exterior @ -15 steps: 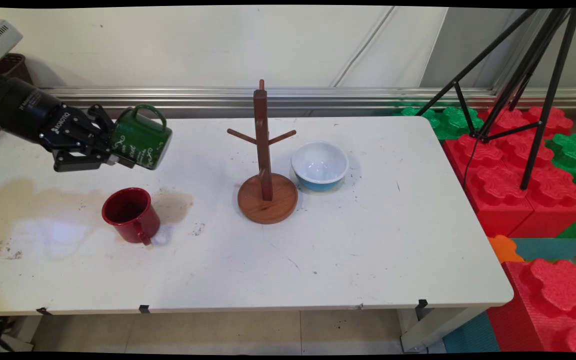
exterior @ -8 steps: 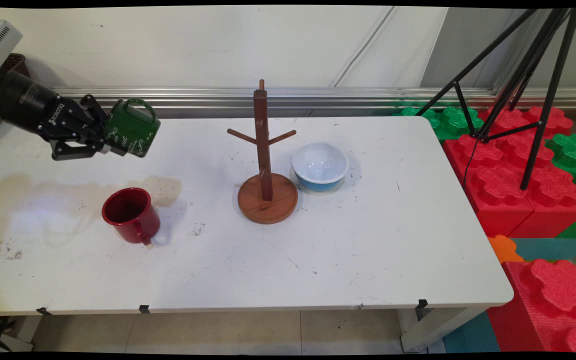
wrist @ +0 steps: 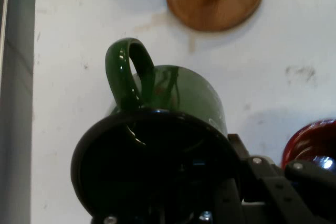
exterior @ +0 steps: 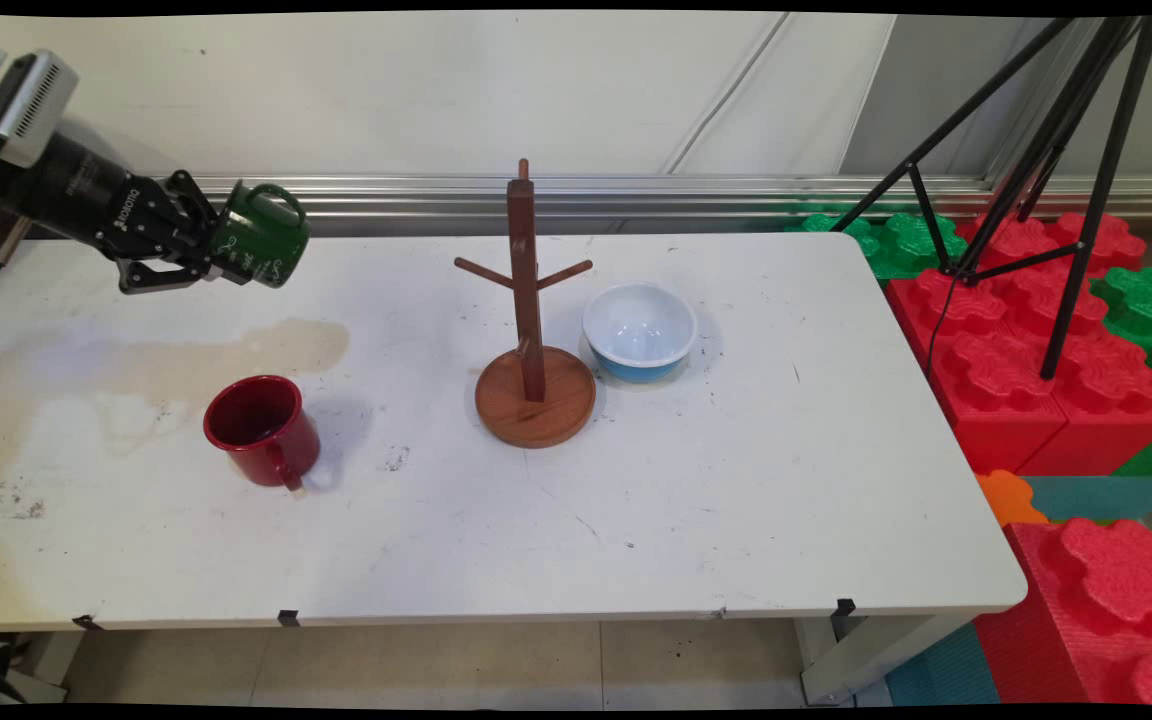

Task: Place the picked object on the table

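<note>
Main view, left to right: the hand (exterior: 204,262) comes in from the upper left, raised clear of the desk (exterior: 756,480) and pinching the green mug (exterior: 258,236) at its rim; one finger looks to sit inside the mouth and the other outside the wall, which is probably why the mug lies on its side, mouth toward the wrist, bottom toward the stand, handle uppermost; held that way the loop of the handle is free and nothing covers it; the mug hangs in the air over the desk's far left part, touching nothing but the hand.

Below it a pale brown shadow (exterior: 236,350) spreads across the desk; just in front of the shadow the red mug (exterior: 261,428) stands upright, mouth up, handle turned toward the near edge, well apart from the hand; toward the middle the wooden mug tree (exterior: 533,320) stands on its round base, its pegs bare and angled upward, so a handle could hang on them; just beside the base on the right, perhaps touching it, sits the blue bowl (exterior: 639,330), upright and empty; past the desk's right end are foam blocks (exterior: 1036,350) and a black tripod (exterior: 1056,150).

The hand view agrees: the green mug's dark mouth fills the lower frame, its handle rises above, and the stand's base lies beyond it.
</note>
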